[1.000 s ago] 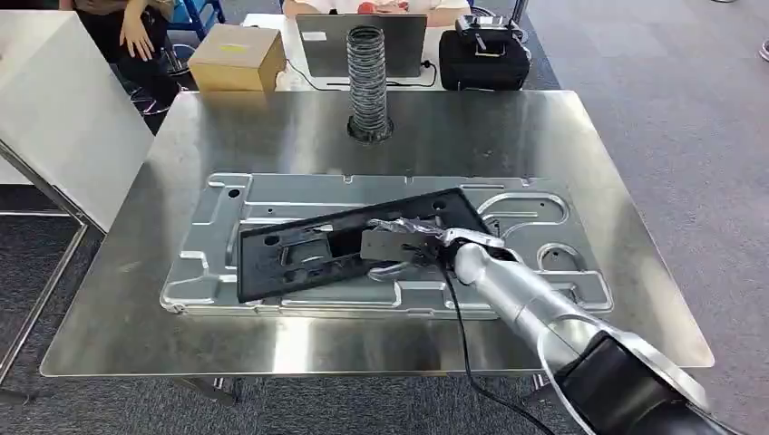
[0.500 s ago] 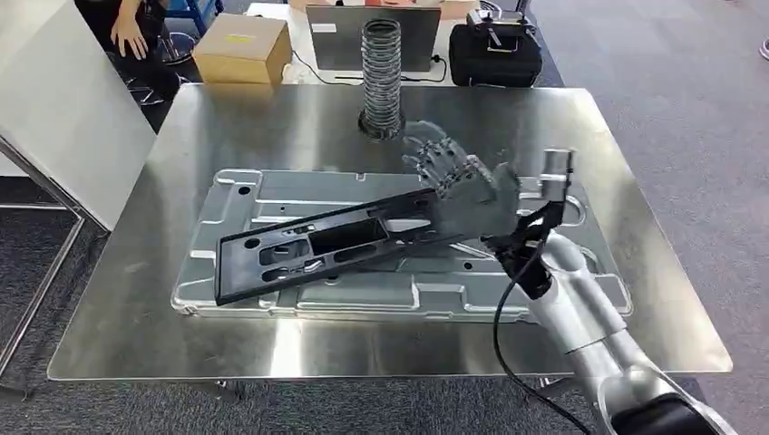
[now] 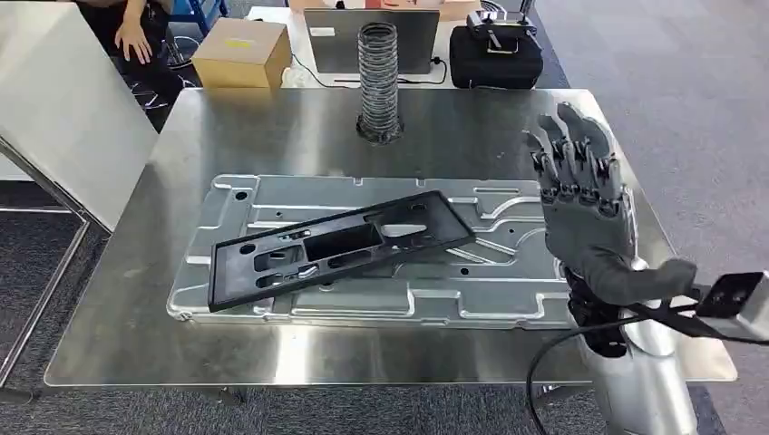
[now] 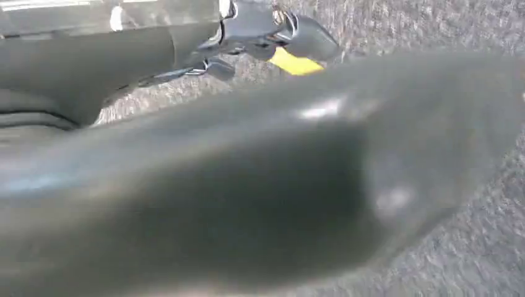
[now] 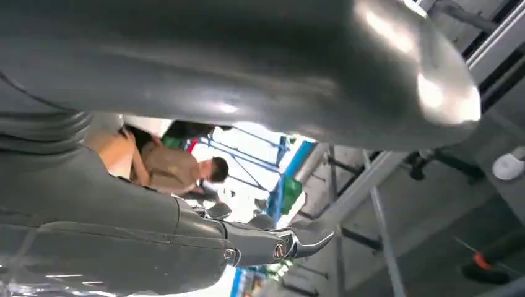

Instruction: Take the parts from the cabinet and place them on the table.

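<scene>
Right hand point(image 3: 588, 213) empty, right of black part point(image 3: 331, 249).

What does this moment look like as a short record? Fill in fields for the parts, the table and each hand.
black part: lies slanted on the metal panel
metal panel: flat on the table
table: steel top, also bears a coiled hose
right hand: raised beside the parts, fingers spread, holding nothing
left hand: state cannot be told

Frame point(image 3: 326, 249) lying on plate point(image 3: 508, 290), itself on table point(image 3: 272, 353). Coil point(image 3: 378, 77) behind plate, near table's far edge. Box point(image 3: 240, 53), laptop point(image 3: 340, 41) and bag point(image 3: 494, 59) beyond table. Right hand point(image 3: 589, 222) raised at plate's right.
</scene>
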{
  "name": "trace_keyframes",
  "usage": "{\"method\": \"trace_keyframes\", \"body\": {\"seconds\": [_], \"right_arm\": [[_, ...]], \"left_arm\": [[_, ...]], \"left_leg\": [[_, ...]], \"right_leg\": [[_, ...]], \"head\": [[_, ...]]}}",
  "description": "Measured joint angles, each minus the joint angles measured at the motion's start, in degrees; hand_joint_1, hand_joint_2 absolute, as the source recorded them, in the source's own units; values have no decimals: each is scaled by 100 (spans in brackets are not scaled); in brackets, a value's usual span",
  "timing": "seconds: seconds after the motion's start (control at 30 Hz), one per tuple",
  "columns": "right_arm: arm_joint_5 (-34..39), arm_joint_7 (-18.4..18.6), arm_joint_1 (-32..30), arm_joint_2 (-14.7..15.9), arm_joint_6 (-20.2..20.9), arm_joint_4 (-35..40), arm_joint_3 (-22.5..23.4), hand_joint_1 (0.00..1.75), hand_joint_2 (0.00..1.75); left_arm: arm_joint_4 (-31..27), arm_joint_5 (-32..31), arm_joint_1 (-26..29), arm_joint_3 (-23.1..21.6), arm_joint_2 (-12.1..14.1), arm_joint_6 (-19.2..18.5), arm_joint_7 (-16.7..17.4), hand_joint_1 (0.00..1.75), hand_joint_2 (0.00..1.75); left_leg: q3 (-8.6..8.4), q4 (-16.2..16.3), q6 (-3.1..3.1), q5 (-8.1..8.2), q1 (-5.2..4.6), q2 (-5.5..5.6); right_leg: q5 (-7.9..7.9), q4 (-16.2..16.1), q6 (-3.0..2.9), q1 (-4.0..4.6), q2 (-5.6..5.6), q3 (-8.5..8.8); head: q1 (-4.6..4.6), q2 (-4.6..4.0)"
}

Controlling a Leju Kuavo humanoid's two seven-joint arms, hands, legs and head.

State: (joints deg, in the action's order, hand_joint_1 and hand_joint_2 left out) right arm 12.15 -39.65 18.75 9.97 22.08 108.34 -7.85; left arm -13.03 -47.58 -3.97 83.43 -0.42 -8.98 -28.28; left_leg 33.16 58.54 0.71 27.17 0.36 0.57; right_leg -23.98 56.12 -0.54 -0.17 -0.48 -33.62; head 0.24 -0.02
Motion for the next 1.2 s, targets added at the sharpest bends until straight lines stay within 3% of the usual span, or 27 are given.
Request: {"method": "trace_keyframes", "body": {"seconds": [0.1, 0.13, 0.17, 0.2, 0.27, 0.3, 0.33, 0.47, 0.5, 0.53, 0.6, 0.63, 0.67, 0.7, 0.73, 0.77, 0.8, 0.83, 0.87, 0.97, 1.0, 1.03, 1.07, 1.1, 1.13, 1.17, 1.2], "right_arm": [[-142, -33, -408, -97, 37, 373, 228, 0, 0], [-188, -33, -531, -138, 72, 459, 312, 0, 0], [-221, -33, -638, -183, 96, 534, 393, 0, 0], [-234, -35, -747, -234, 120, 604, 478, 0, 0], [-264, -35, -952, -365, 179, 752, 658, 0, 0], [-302, -39, -1035, -433, 177, 827, 732, 0, 0], [-345, -41, -1118, -500, 175, 905, 804, 0, 0], [-448, -44, -1525, -783, 208, 1168, 1126, 0, 0], [-448, -46, -1604, -842, 251, 1205, 1227, 0, 0], [-448, -44, -1672, -897, 284, 1243, 1319, 0, 0], [-446, -44, -1781, -988, 288, 1293, 1469, 0, 0], [-446, -44, -1833, -1032, 288, 1299, 1524, 0, 0], [-451, -44, -1884, -1074, 288, 1301, 1583, 0, 0], [-461, -44, -1940, -1128, 280, 1301, 1671, 0, 0], [-474, -44, -2010, -1185, 254, 1323, 1772, 0, 0], [-485, -44, -2094, -1229, 238, 1365, 1874, 0, 0], [-496, -44, -2134, -1262, 232, 1398, 1961, 0, 0], [-503, -44, -2145, -1283, 227, 1439, 2033, 0, 0], [-514, -46, -2180, -1318, 229, 1478, 2083, 0, 0], [-599, -44, -2533, -1461, 170, 1627, 2337, 0, 0], [-599, -46, -2646, -1525, 177, 1668, 2395, 0, 0], [-599, -46, -2742, -1583, 186, 1702, 2446, 0, 0], [-603, -44, -2840, -1631, 218, 1721, 2516, 0, 0], [-628, -44, -2938, -1681, 234, 1725, 2582, 0, 0], [-632, -44, -3005, -1727, 258, 1725, 2636, 0, 0], [-634, -44, -3049, -1766, 264, 1725, 2673, 0, 0], [-636, -44, -3080, -1793, 267, 1725, 2706, 0, 0]], "left_arm": [[0, -35, 0, 0, -2, 13, -7, 0, 0], [0, -35, 3, 0, -2, 20, -7, 0, 0], [0, -35, 13, 0, -2, 37, 2, 0, 0], [0, -31, 15, 0, -2, 70, 17, 0, 0], [0, -13, -4, 2, 0, 120, 37, 0, 0], [0, 0, -12, 2, 4, 127, 37, 0, 0], [-2, 4, -28, 2, 4, 127, 37, 0, 0], [-2, 7, 0, 2, 0, 81, 20, 0, 0], [-2, 7, -6, 2, -2, 81, 20, 0, 0], [-2, 7, -12, 2, -2, 81, 17, 0, 0], [-4, 9, -13, 2, -2, 81, 15, 0, 0], [-4, 9, -12, 2, -2, 81, 15, 0, 0], [-4, 9, -14, 2, -2, 81, 15, 0, 0], [-7, 7, -14, 2, -2, 87, 13, 0, 0], [-7, 0, -12, 2, -2, 90, -2, 0, 0], [-7, -13, -8, 2, -2, 87, -13, 0, 0], [-7, -31, -1, 2, -4, 87, -24, 0, 0], [-7, -35, 8, 2, -18, 87, -35, 0, 0], [-7, -41, 9, 2, -20, 81, -46, 0, 0], [-11, -50, 32, 2, -17, 70, -52, 0, 0], [-15, -46, 50, 9, -13, 70, -52, 0, 0], [-15, -39, 65, 18, -15, 70, -55, 0, 0], [-15, -33, 79, 28, -24, 72, -55, 0, 0], [-15, -31, 81, 39, -28, 77, -57, 0, 0], [-15, -31, 80, 48, -30, 76, -57, 0, 0], [-15, -31, 82, 48, -31, 79, -59, 0, 0], [-15, -31, 83, 50, -31, 79, -61, 0, 0]], "left_leg": [[438, 1191, 54, 737, 17, -20], [573, 1564, 69, 889, 21, -20], [603, 1708, 84, 900, 26, -20], [488, 1551, 92, 775, 34, -22], [-114, 511, 89, 296, 50, -22], [-387, 14, 80, 168, 59, -20], [-420, -98, 56, 237, 17, -7], [-319, -113, -114, 86, 12, -10], [-313, -134, -163, 23, 36, -41], [-238, -146, -211, -33, 41, -52], [-101, -140, -231, -138, 32, -74], [-32, -137, -233, -183, 23, -86], [31, -131, -227, -228, 18, -94], [97, -126, -223, -274, 16, -96], [160, -119, -214, -322, 11, -96], [227, -116, -206, -371, 8, -89], [267, -111, -192, -416, 4, -80], [294, -107, -162, -457, -1, -81], [305, -119, -125, -503, -9, -88], [306, -197, -19, -665, 24, -84], [334, -173, 18, -611, 12, -85], [404, -25, 29, -331, 18, -76], [502, 328, 37, 64, 30, -73], [609, 793, 57, 421, 38, -75], [696, 1214, 75, 651, 37, -75], [743, 1603, 92, 748, 37, -74], [669, 1710, 101, 638, 38, -75]], "right_leg": [[19, -17, -34, -3, -11, -19], [28, -9, -41, -2, -18, -38], [34, 8, -36, -3, -18, -59], [40, 29, -30, -7, -15, -77], [42, 93, -13, -18, -9, -109], [42, 132, 7, -19, -9, -129], [52, 154, 50, 20, -3, -161], [172, 149, 201, 3, 14, -202], [78, 172, 229, -36, 48, -244], [-208, 401, 258, -36, 45, -371], [-848, 1318, 315, -70, 44, -681], [-1050, 1762, 330, -73, 44, -796], [-1099, 1971, 338, -72, 45, -800], [-1021, 1903, 333, -72, 45, -663], [-854, 1579, 314, -70, 45, -397], [-642, 1036, 274, -61, 45, -7], [-550, 533, 221, -47, 45, 356], [-658, 37, 161, -15, 39, 715], [-640, -81, 171, 13, 19, 746], [-501, -101, 72, 59, 26, 663], [-395, -182, 11, -22, 1, 637], [-332, -184, -39, -8, -9, 565], [-277, -172, -73, -8, -9, 488], [-221, -160, -72, 0, -10, 411], [-168, -149, -72, 8, -12, 333], [-101, -120, -67, 11, -13, 223], [-43, -85, -58, 9, -13, 113]], "head": [[-6, 0], [-11, 0], [-9, 0], [-13, 0], [-11, 0], [-15, 0], [-11, 0], [-7, 0], [-15, 0], [9, 0], [29, 0], [24, 0], [31, 0], [26, 0], [26, 0], [31, 0], [31, 0], [28, 2], [17, 2], [72, 0], [57, 0], [55, 0], [24, 0], [33, 0], [35, 0], [31, 0], [35, 0]]}}
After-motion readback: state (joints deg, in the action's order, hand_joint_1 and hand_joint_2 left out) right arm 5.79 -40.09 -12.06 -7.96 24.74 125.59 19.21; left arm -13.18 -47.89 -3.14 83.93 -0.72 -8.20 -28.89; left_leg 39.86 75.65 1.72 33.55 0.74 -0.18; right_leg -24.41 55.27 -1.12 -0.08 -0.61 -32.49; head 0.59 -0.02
